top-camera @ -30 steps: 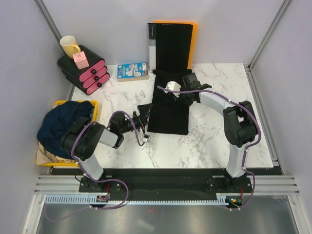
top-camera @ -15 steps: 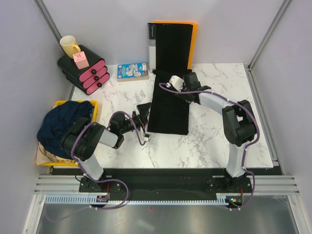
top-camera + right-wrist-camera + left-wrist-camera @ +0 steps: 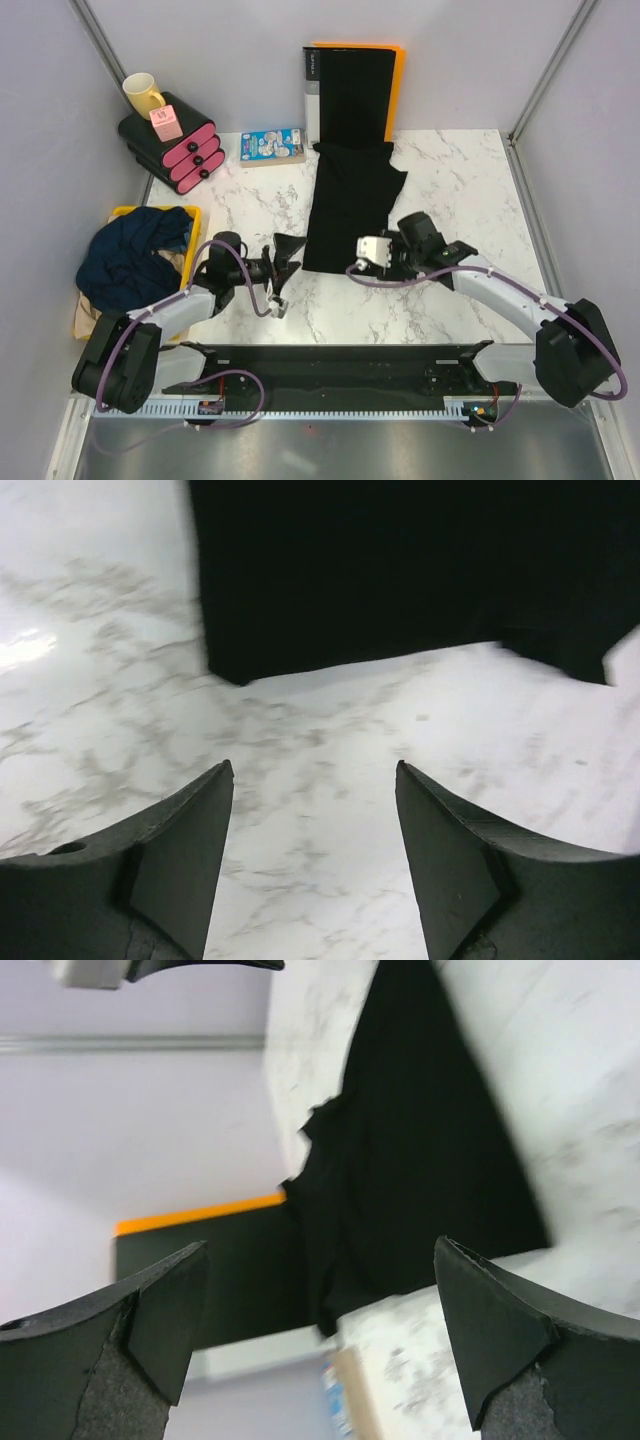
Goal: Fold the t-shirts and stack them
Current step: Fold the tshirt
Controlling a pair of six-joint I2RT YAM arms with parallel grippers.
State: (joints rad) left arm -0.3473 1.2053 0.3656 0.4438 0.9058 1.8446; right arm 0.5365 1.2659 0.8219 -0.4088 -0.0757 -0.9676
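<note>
The black t-shirt (image 3: 350,205) lies in the middle of the table (image 3: 470,190) as a long narrow strip. Its rumpled end at 12 o'clock meets the binder (image 3: 345,90), and its squared hem is at 6 o'clock. The left claw (image 3: 283,266) sits just off the hem's 8 o'clock corner, spread wide and empty. The right claw (image 3: 360,264) hovers by the 5 o'clock corner, only partly open over bare marble, with nothing between its fingers (image 3: 180,830). The navy t-shirt (image 3: 135,250) is heaped in the yellow bin (image 3: 197,213) at 9 o'clock, well apart, with tan cloth (image 3: 88,318) under it.

The likely next move is to pinch both hem corners and carry them toward 12 o'clock. The strip looks several layers thick, so a shallow bite may take only the top layer and peel the fold open. Unequal lifts would skew it. A claw driven too low could scrape the marble or push the hem into wrinkles.
</note>
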